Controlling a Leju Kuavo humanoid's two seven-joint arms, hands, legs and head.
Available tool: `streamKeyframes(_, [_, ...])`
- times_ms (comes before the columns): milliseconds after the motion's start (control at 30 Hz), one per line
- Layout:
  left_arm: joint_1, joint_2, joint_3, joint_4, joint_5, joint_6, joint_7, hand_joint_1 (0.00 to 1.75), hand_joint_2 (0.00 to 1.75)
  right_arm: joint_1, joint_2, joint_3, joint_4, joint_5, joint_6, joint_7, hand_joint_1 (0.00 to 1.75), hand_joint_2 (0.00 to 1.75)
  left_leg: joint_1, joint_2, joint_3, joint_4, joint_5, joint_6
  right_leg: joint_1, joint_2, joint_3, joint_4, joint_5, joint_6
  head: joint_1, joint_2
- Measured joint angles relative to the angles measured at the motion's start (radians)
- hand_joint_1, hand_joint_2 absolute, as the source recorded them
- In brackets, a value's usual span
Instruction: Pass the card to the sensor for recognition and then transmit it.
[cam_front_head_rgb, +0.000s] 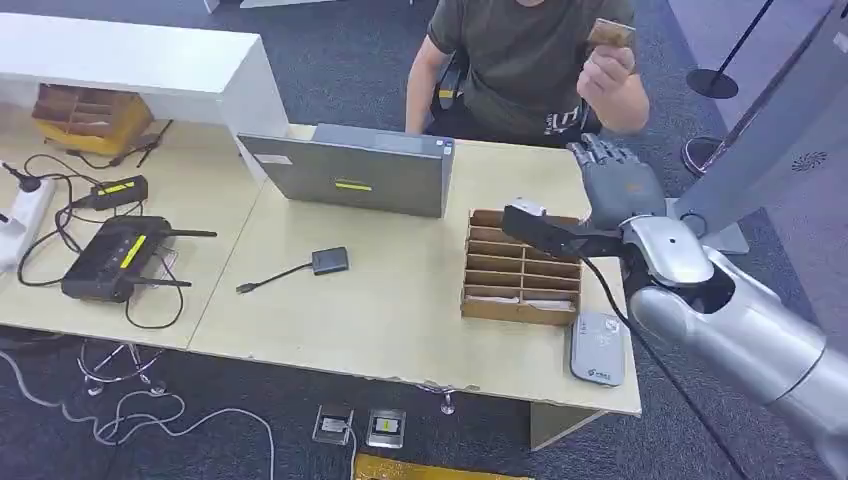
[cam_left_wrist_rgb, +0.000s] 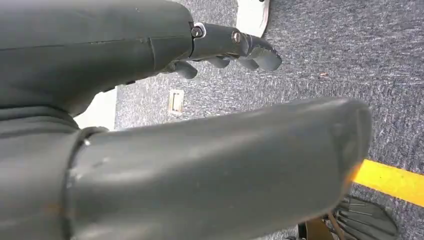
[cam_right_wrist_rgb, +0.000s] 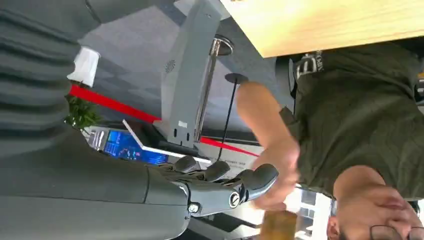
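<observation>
Card is in the person's hand, raised in front of their chest, on the far side of the desk. In the right wrist view the card shows as a tan blur just beside the person's hand.

Right hand is lifted above the desk's far right edge, just below the person's hand, apart from the card. Fingers extended and slightly spread, holding nothing. The right wrist view agrees: fingers loosely stretched out toward the person's hand, very close to it; can't tell whether they touch.

Left hand hangs over grey carpet, thumb large in the foreground, fingers loosely curled, nothing in them.

Card reader, light grey, lies flat near the front right corner of the desk. Just beside it sits a wooden slotted organizer, under the right forearm. Open grey laptop is at the desk's far edge in front of the person. Small dark adapter with cable is mid-desk. Black router and tangled cables are on the left desk.
</observation>
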Motion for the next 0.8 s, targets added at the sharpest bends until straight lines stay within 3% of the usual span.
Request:
streamKeyframes(67, [0.000,0.000,0.000,0.000,0.000,0.000,0.000,0.00,0.00,0.029,0.001,-0.013,0.002,0.037,-0.010,-0.010,0.00,0.00,0.000,0.000,0.000,0.000,0.000,0.000,0.000,-0.001,0.000,0.000,0.000,0.000,0.000,0.000])
streamKeyframes(200, [0.001,0.000,0.000,0.000,-0.004,-0.001,0.000,0.00,0.00,0.119,0.005,-0.074,-0.015,0.027,-0.106,0.026,0.00,0.00,0.000,0.000,0.000,0.000,0.000,0.000,0.000,-0.001,0.000,0.000,0.000,0.000,0.000,0.000])
streamKeyframes(367, [0.002,0.000,-0.001,0.000,-0.012,0.000,0.001,0.00,0.00,0.203,-0.016,-0.145,-0.103,0.027,-0.098,0.044,0.00,0.00,0.000,0.001,0.001,0.000,0.000,0.000,0.000,0.000,0.000,0.000,0.000,0.000,0.000,0.000])
streamKeyframes(667, [0.003,-0.001,-0.002,0.000,-0.012,-0.001,0.001,0.00,0.00,0.344,-0.114,-0.219,-0.317,0.048,-0.061,0.094,0.00,0.00,0.000,0.001,0.001,0.000,0.000,0.000,0.000,0.001,0.000,0.000,0.000,0.000,0.000,0.000])
streamKeyframes(700, [0.003,-0.001,-0.002,0.000,-0.010,-0.001,0.001,0.00,0.00,0.356,-0.122,-0.225,-0.335,0.052,-0.046,0.094,0.00,1.75,0.000,0.001,0.001,0.000,0.000,0.000,0.000,0.001,0.000,0.000,0.000,0.000,0.000,0.000])
streamKeyframes(800, [0.003,0.000,-0.002,0.000,-0.009,-0.001,0.000,0.00,0.00,0.392,-0.144,-0.243,-0.384,0.051,-0.017,0.093,0.00,1.75,0.000,0.001,0.001,0.000,0.000,0.000,0.000,0.001,0.000,0.000,0.000,0.000,0.000,0.000])
